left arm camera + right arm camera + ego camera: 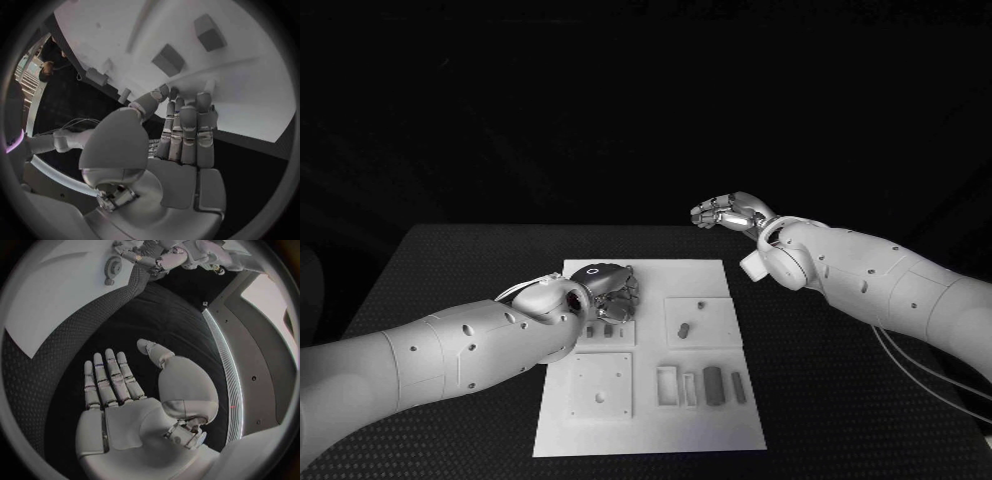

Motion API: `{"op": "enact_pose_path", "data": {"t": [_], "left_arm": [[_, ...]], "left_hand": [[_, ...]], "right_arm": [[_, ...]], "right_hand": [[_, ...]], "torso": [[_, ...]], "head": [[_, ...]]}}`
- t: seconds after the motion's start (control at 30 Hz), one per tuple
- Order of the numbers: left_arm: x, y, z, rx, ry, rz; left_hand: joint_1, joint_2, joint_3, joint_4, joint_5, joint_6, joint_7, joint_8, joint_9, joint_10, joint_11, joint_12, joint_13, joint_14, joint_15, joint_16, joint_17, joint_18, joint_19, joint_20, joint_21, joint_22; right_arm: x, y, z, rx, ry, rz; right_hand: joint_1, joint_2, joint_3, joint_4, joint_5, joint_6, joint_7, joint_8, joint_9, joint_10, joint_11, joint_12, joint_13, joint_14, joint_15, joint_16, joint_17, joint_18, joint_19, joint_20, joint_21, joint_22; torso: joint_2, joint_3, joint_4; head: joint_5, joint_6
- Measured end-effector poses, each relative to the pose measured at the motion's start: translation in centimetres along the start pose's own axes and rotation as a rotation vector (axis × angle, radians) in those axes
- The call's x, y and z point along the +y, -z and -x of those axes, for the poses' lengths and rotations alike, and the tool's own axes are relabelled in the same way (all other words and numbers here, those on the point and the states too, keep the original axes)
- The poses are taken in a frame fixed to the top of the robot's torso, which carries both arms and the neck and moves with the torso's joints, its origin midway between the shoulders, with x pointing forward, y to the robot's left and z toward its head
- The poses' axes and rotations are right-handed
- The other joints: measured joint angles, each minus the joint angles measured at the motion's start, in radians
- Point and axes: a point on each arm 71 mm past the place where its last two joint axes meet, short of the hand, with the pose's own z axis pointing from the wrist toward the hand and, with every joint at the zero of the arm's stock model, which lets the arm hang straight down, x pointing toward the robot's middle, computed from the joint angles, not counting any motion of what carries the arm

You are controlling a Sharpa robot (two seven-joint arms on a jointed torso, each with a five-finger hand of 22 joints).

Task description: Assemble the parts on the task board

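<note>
Your left hand [606, 290] sits low over the far left part of the task board [733, 420], fingers pointing down at the plate. In the left wrist view the fingers [187, 127] lie curled and close together, side by side, with the thumb [147, 102] angled in beside them; nothing shows between thumb and fingers there, but the fingertips are partly hidden against the board, so you cannot tell whether they pinch a small part. Just beyond those fingertips, two dark block parts [167, 60] stand on the white surface, apart from the hand.

In the head view, two small dark parts [600, 329] lie right under the left fingers, just beside their tips. A short peg part [685, 327] rests in the square plate section to the side of that hand, near but not touching it. Two grey parts [715, 383] lie flat in the section further toward you, well apart from both hands.

Your right hand [730, 213] is raised off the board's far right corner, above the black table [430, 270], well apart from every part. From the right wrist camera its fingers [106, 377] are stretched out flat and slightly spread, the palm bare, holding nothing.
</note>
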Motion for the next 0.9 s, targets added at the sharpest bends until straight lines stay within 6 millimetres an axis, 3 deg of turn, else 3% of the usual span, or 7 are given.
{"op": "enact_pose_path", "data": {"t": [0.27,0.9], "left_arm": [[0.04,-0.15,-0.05,0.000,-0.005,-0.001],[0.05,-0.62,-0.15,0.003,-0.013,-0.003]], "left_hand": [[0.000,0.000,0.005,0.000,0.000,0.007,0.000,0.000,-0.001,0.006,0.000,0.000,0.002,0.003,-0.003,0.003,-0.001,0.002,0.002,-0.002,0.003,0.000],[-0.002,0.028,0.016,0.000,0.000,0.041,0.002,0.013,-0.004,0.042,-0.007,0.000,0.012,0.028,-0.007,0.008,-0.009,0.007,0.015,-0.007,0.023,0.000]], "right_arm": [[0.04,-0.02,-0.07,0.002,-0.001,0.001],[0.11,-0.02,-0.18,0.007,-0.002,0.003]], "right_hand": [[0.000,0.000,0.000,0.000,0.000,0.000,0.000,0.000,0.000,0.000,0.000,0.000,0.000,0.000,0.000,0.000,0.000,0.000,0.000,0.000,0.000,0.000],[0.000,0.000,0.000,0.000,0.000,0.000,0.000,0.000,-0.001,0.000,0.000,0.000,0.000,0.000,0.000,0.000,-0.001,0.000,0.000,0.000,0.000,0.001]], "torso": [[0.000,0.0000,0.0004],[0.000,0.0001,-0.0002]], "head": [[-0.001,-0.001],[-0.004,-0.005]]}}
